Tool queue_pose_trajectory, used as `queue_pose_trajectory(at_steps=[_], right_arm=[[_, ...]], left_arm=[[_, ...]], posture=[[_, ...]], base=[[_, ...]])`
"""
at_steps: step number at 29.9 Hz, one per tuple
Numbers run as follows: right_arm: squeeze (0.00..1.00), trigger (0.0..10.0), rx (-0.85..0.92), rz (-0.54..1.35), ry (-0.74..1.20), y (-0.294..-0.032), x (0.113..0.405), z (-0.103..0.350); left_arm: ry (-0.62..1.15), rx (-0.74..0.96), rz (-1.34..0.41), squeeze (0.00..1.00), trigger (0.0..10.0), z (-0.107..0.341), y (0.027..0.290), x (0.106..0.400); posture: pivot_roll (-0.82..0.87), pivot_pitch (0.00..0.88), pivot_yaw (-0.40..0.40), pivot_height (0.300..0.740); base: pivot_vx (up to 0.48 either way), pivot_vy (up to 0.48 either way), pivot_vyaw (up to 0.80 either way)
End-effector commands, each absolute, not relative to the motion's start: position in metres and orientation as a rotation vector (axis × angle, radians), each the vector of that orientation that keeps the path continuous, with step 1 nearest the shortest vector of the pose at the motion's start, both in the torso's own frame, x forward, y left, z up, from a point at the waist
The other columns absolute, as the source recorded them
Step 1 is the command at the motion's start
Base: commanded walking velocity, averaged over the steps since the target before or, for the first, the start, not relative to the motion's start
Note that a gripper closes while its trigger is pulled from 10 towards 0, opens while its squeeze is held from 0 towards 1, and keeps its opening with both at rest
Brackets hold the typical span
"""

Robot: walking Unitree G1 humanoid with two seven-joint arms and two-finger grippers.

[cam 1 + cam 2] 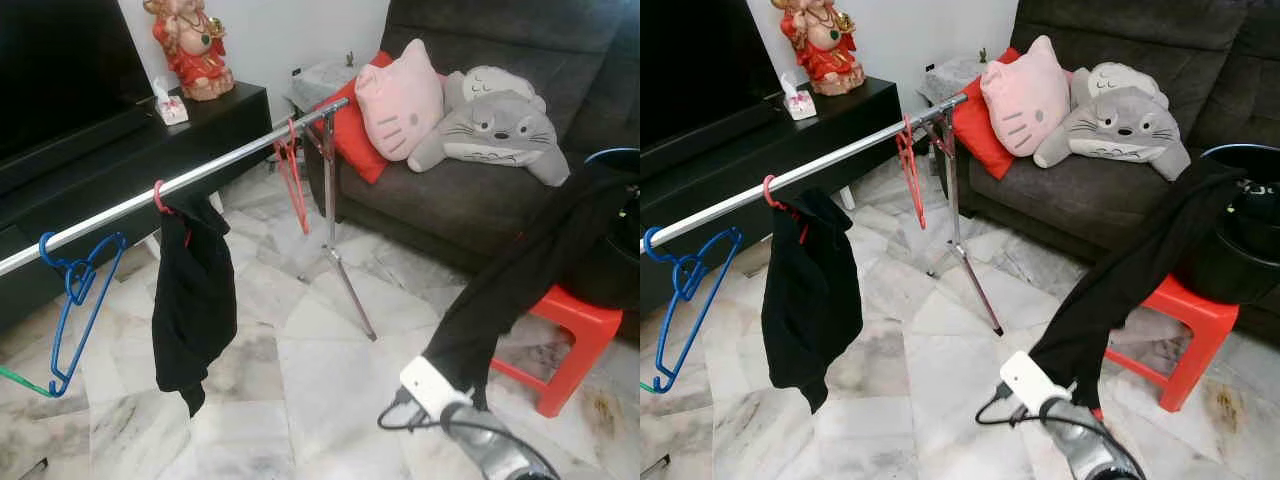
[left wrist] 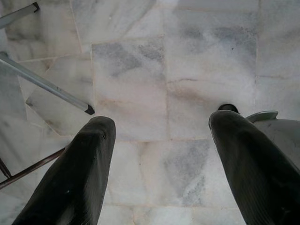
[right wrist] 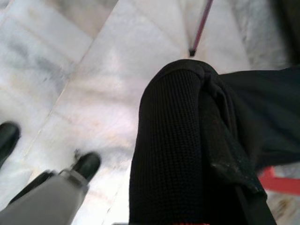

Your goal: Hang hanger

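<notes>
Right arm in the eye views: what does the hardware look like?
The right arm is silver, with a white block near its wrist and a thin black cable looping beside it. The left gripper has two long, rounded black fingers.

I see open rail between the red plastic hanger (image 1: 292, 180) and the hanging black garment (image 1: 192, 300) on the silver metal rail (image 1: 240, 158).

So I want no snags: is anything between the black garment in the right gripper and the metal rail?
Nothing visible: bare marble floor separates the black garment, clamped in the right gripper, from the silver metal rail.
</notes>
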State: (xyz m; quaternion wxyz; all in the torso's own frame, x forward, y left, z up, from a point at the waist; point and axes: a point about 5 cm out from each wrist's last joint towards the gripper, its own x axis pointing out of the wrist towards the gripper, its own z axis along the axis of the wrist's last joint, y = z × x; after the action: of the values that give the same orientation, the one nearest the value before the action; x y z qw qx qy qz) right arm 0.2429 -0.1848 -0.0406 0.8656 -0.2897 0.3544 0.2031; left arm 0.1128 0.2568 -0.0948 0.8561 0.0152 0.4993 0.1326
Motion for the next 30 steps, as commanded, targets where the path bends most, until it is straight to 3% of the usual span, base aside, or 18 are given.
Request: queue_pose_trajectory(at_steps=[1,3,5,8,22,23,24,25,27,30], right_arm=[[0.0,10.0,-0.609,0.427,0.716,-0.18,0.247,-0.038],[0.0,10.0,-0.565,0.385,0.693,-0.179,0.251,-0.035],[0.0,10.0,-0.381,0.226,0.629,-0.183,0.267,-0.022],[0.0,10.0,-0.317,0.141,0.536,-0.189,0.28,-0.007],[0.0,10.0,-0.237,0.05,0.317,-0.188,0.295,0.021],[0.0,10.0,-0.187,-0.029,0.217,-0.193,0.285,0.032],[0.0,10.0,-0.169,-0.051,0.186,-0.195,0.281,0.036],[0.0,10.0,-0.169,-0.051,0.186,-0.195,0.281,0.036],[0.0,10.0,-0.154,-0.056,0.15,-0.194,0.272,0.041],[0.0,10.0,-0.148,-0.083,0.121,-0.2,0.264,0.046]], left_arm=[[1.064,0.035,0.295,0.0,10.0,-0.095,0.26,0.109],[1.061,0.036,0.297,0.0,10.0,-0.095,0.261,0.109],[1.056,0.041,0.301,0.0,10.0,-0.095,0.261,0.109],[1.032,0.045,0.309,0.0,10.0,-0.093,0.262,0.111],[0.905,0.011,0.4,0.0,10.0,-0.088,0.265,0.114],[0.608,0.097,0.371,0.0,10.0,-0.059,0.271,0.156],[0.458,0.139,0.353,0.0,10.0,-0.04,0.272,0.177],[0.458,0.139,0.353,0.0,10.0,-0.04,0.272,0.177],[0.273,0.233,0.33,0.0,10.0,-0.009,0.274,0.197],[0.133,0.268,0.303,0.0,10.0,0.019,0.272,0.201]], posture=[[-0.16,0.0,0.095,0.74],[-0.16,0.0,0.095,0.74],[-0.16,0.0,0.097,0.74],[-0.17,0.0,0.1,0.74],[-0.16,0.0,0.098,0.74],[-0.15,0.0,0.099,0.74],[-0.15,0.0,0.1,0.74],[-0.15,0.0,0.1,0.74],[-0.15,0.0,0.103,0.74],[-0.15,0.0,0.102,0.74]], base=[[0.0,0.0,0.0],[0.0,0.0,0.0],[0.0,0.0,0.0],[0.0,0.0,0.0],[0.0,0.0,0.0],[0.0,0.0,0.0],[0.0,0.0,0.0],[0.0,0.0,0.0],[0.0,0.0,0.0],[0.0,0.0,0.0]])
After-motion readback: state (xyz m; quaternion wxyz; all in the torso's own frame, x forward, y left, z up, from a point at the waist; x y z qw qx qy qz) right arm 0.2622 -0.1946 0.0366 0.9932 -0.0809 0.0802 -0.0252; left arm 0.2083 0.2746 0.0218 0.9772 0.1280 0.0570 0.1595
